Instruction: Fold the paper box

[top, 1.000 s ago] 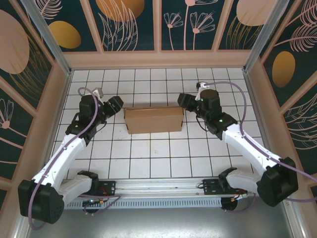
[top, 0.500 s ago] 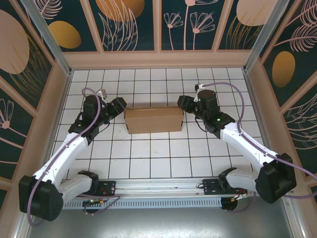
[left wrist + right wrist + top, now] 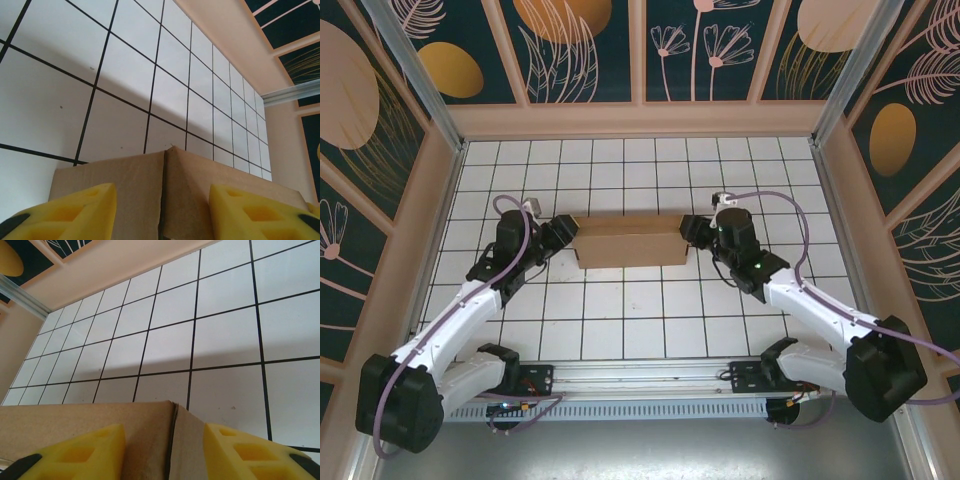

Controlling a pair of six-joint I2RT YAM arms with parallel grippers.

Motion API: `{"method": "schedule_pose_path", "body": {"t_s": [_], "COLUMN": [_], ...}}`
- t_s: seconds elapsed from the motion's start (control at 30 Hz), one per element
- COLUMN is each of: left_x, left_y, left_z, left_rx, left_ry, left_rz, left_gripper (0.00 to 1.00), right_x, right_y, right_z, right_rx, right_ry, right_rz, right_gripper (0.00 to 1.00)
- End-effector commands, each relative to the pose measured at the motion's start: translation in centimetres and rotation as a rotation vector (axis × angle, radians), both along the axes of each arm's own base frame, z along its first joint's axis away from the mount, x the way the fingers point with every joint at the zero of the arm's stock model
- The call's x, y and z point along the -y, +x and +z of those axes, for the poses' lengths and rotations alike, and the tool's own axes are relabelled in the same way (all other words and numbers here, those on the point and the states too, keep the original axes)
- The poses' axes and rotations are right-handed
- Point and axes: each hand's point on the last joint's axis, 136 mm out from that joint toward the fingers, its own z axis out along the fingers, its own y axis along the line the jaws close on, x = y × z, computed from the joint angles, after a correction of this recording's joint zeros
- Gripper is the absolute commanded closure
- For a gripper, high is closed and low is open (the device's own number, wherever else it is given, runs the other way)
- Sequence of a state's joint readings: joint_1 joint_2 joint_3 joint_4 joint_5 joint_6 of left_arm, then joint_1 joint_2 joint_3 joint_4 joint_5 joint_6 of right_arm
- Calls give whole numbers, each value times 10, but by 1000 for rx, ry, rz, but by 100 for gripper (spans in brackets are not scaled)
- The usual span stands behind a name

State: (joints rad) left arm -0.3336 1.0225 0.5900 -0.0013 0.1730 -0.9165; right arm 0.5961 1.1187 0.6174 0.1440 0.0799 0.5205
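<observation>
At the middle of the white, black-gridded worktop [image 3: 620,310] lies the plain brown corrugated cardboard paper box [image 3: 628,243], already shaped into a shallow open-topped rectangle. The left pincer [image 3: 563,232] and right pincer [image 3: 692,230] sit at its two ends, yellow fingers [image 3: 70,207] spread around each corner, not pinching. Probably only seating the end flaps remains. Dark teal wall panels [image 3: 700,50] with leaf and gold patterns enclose the worktop.

Box [image 3: 628,243]: plain brown corrugated cardboard, unprinted.
Shape: shallow rectangle, side panels standing.
Pose: long side running left to right, base down.
Place: middle of the white gridded surface [image 3: 620,320].
Ends: panels meet at an upright seam.
</observation>
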Motion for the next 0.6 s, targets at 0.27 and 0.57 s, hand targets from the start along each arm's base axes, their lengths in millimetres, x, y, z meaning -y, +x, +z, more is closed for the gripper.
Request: {"method": "schedule_pose_path", "body": {"t_s": [0.27,0.57], "left_x": [-20,-25], "left_y": [-43,-57], "left_z": [-96,-122], "left_rx": [-201,-237], "left_ry": [22,20], "left_rz": [78,90], "left_gripper": [57,68], "right_x": [19,3], "right_y": [-26,-34], "right_z": [-74,-70], "right_rx": [-90,-101], "right_ry": [-69,1], "right_rz": [-74,7], "right_gripper": [59,77]}}
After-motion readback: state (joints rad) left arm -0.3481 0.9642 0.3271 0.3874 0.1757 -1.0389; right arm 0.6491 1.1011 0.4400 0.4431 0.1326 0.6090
